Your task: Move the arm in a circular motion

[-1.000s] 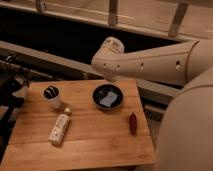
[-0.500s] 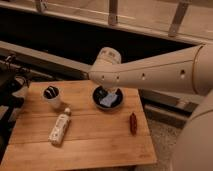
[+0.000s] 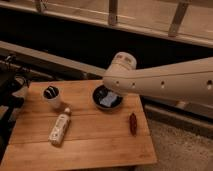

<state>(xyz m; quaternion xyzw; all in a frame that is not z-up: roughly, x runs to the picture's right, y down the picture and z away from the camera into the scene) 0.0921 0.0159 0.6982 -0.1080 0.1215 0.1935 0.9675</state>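
Arm (image 3: pixel 165 82) comes in from the right, cream-white, its rounded elbow (image 3: pixel 121 70) over the back-centre of the wooden table (image 3: pixel 100 147), overlapping the top edge of a dark bowl (image 3: pixel 100 101) w/ something bluish inside. Gripper's out of shot, so can't tell its state. White cup (image 3: pixel 51 96) at left, bottle (image 3: pixel 60 128) lying in front of it, small reddish item (image 3: pixel 133 123) near the right edge.

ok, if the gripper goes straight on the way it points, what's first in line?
The gripper isn't in view; only the arm, ending in a rounded joint over the bowl. Continuing leftward in the picture along the arm's line, the way looks free, maybe passing above the cup; depth unclear.
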